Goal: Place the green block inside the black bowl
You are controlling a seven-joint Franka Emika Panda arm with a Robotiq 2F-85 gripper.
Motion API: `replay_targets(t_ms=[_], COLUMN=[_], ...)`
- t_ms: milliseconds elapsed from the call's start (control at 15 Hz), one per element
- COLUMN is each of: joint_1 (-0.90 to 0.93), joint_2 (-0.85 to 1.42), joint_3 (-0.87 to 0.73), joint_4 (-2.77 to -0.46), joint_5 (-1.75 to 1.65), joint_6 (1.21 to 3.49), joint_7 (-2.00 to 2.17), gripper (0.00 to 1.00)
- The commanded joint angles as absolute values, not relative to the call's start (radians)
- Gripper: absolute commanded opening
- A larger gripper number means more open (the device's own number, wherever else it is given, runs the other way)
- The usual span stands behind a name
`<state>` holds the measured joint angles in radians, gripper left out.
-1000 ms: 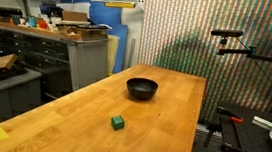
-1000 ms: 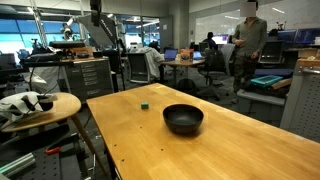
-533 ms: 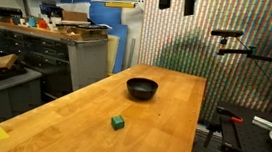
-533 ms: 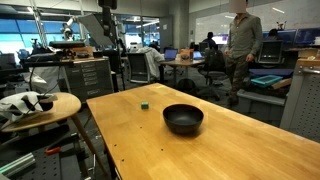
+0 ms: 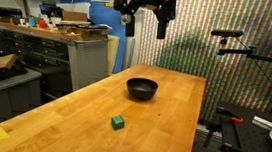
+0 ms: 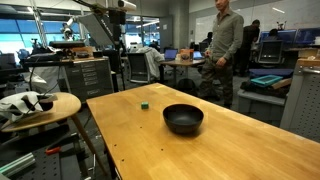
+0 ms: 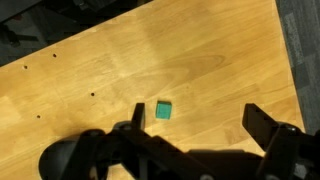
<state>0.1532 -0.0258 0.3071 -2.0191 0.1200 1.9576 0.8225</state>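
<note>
Wrist view: green block (image 7: 163,110) (plain-faced) lies under spread end effector (image 7: 195,113).

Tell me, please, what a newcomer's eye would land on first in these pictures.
In an exterior view, the black bowl sits toward the far end of the wooden table, with the small green block apart from it, nearer the camera. High above the table, the hand hangs open.

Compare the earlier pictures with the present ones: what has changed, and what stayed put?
The open gripper has come down from above into an exterior view, holding nothing. A person in the background moved a little. The block and bowl stayed put.
</note>
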Motion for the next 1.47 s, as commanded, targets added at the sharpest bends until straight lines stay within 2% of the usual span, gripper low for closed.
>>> replay_targets(t_ms=[0, 1400], joint_1=[0.187, 0.279], joint_2=[0.062, 0.458], joint_3=[0.282, 0.138], joint_4=[-1.972, -1.805], joint_5=[0.085, 0.013], joint_6=[2.001, 2.131], joint_7=[0.884, 0.898], gripper=[1.0, 1.0])
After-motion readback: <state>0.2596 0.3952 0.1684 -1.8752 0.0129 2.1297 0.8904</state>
